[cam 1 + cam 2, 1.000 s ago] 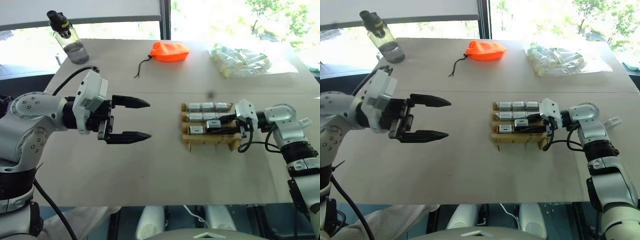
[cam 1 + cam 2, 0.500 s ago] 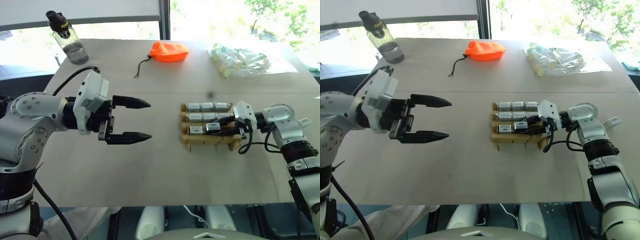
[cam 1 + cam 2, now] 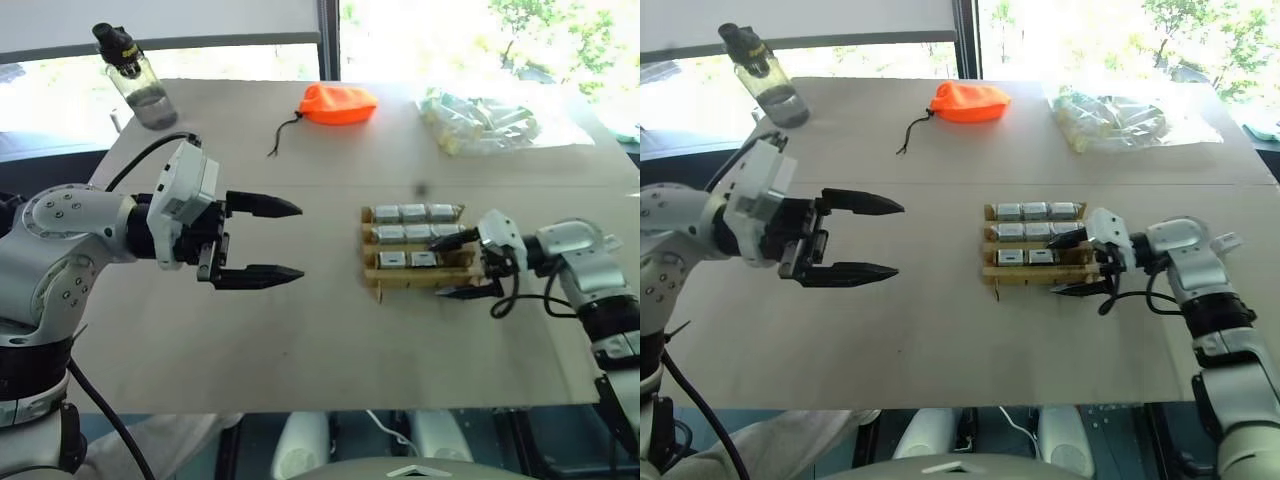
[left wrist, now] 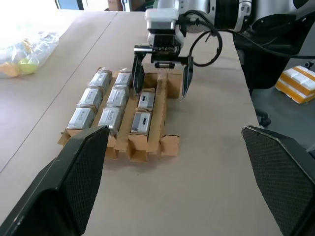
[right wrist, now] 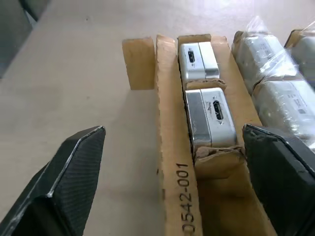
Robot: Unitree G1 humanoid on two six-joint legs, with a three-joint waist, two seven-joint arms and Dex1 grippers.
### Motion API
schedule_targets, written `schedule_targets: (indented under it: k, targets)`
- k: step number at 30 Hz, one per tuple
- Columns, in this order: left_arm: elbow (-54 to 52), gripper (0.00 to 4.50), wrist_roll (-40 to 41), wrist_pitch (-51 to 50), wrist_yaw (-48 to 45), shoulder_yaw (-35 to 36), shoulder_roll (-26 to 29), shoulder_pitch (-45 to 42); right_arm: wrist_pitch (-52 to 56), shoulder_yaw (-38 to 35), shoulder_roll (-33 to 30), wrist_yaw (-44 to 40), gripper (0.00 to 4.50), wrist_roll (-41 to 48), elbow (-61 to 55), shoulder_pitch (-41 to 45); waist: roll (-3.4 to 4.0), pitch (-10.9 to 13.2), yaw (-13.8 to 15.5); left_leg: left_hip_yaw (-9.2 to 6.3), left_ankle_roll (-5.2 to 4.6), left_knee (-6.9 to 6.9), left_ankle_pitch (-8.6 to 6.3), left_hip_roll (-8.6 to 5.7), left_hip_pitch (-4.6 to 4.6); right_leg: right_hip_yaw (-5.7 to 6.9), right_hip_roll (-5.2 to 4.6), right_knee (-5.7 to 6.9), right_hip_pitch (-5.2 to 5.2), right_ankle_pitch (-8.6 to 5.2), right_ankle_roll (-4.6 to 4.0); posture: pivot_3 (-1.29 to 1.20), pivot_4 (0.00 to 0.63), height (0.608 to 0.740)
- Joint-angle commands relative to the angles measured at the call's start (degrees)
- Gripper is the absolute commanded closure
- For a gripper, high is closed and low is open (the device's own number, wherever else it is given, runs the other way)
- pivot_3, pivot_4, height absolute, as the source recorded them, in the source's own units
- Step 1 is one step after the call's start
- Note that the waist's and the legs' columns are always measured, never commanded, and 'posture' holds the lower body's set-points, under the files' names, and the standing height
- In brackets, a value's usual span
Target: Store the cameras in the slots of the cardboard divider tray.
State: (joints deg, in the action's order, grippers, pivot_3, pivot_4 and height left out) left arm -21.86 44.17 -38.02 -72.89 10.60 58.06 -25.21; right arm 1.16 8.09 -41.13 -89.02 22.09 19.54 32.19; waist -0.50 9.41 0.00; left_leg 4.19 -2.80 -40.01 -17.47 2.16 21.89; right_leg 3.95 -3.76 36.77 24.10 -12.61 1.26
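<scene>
The cardboard divider tray (image 3: 418,276) lies right of the table's middle. Several silver-grey cameras (image 3: 413,212) fill its back and middle rows. The front row holds two cameras (image 5: 210,114), and its compartment nearest my right gripper is empty. My right gripper (image 3: 452,265) is open at the tray's right end, one finger over the tray and one just in front of it, holding nothing. In the left wrist view it (image 4: 161,73) straddles the front row's end. My left gripper (image 3: 272,240) hangs open over bare table well left of the tray, pointing toward it.
An orange drawstring pouch (image 3: 340,103) lies at the back centre. A clear plastic bundle of pale tubes (image 3: 480,120) sits at the back right. A water bottle (image 3: 135,75) stands at the back left corner. The table's right edge runs close behind my right arm.
My right gripper was shut on a camera at the tray's front row. It has opened, left the camera in the middle slot and drawn back to the right. The left arm stayed still.
</scene>
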Motion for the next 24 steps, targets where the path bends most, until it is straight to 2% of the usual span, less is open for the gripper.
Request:
schedule_targets:
  k: [1,5,10,16,18,20,24]
  targets:
    - [-1.4,0.0,0.9,0.6,0.2,0.5,-0.2,-0.2,8.6,-7.6,-4.6,2.4,0.08,7.3,-12.7,-4.8,0.0,0.0,0.2,0.0,0.0,0.01,0.0,0.0,0.0,0.0,0.0,0.0,0.01,0.0,0.0,0.0,0.15,0.74]
    - [-1.0,0.0,0.7,0.9,-0.1,-0.9,-1.3,-0.5,16.7,-18.2,-8.7,9.5,0.08,13.5,-23.1,-14.0,-0.03,0.0,0.9,-0.01,0.01,0.06,-0.01,-0.02,0.04,0.03,-0.03,-0.02,0.04,0.0,0.01,0.0,0.15,0.74]
    - [0.9,0.0,-0.3,1.8,-1.3,-3.8,-3.0,-2.9,16.3,-34.9,-6.4,30.8,0.08,7.6,-25.1,-24.2,-0.09,0.0,1.1,0.04,0.0,0.01,-0.01,-0.05,-0.1,0.03,-0.01,-0.02,-0.11,-0.01,0.02,0.0,0.15,0.74]
    - [2.0,0.0,-0.8,2.3,-2.4,-5.5,-3.7,-4.0,19.0,-40.8,-1.7,50.1,0.08,1.3,-30.4,-28.7,-0.04,0.0,0.5,0.12,0.01,0.01,0.0,0.02,-0.18,-0.06,0.12,0.04,-0.08,-0.01,0.02,0.0,0.15,0.74]
    - [2.1,0.0,-0.8,2.3,-2.7,-5.7,-3.8,-4.2,21.1,-41.2,1.4,57.1,0.08,-0.2,-32.8,-28.8,-0.04,0.0,0.5,0.11,0.02,0.06,0.01,0.03,-0.17,-0.09,0.12,0.05,-0.04,-0.01,0.02,0.0,0.15,0.74]
    - [2.3,0.0,-1.0,2.3,-2.9,-6.3,-4.1,-4.3,23.7,-40.8,8.3,70.7,0.08,-4.4,-36.2,-26.5,-0.07,0.0,0.5,0.1,0.04,0.06,0.01,0.05,-0.16,-0.13,0.15,0.05,-0.03,-0.01,0.02,0.0,0.15,0.74]
    - [2.5,0.0,-1.3,2.2,-3.0,-7.0,-4.6,-5.1,25.9,-37.2,21.3,89.9,0.08,-12.3,-40.4,-21.9,-0.04,0.0,0.5,0.13,0.12,0.06,0.06,0.03,-0.15,-0.18,0.13,0.08,0.02,-0.01,0.02,0.0,0.15,0.74]
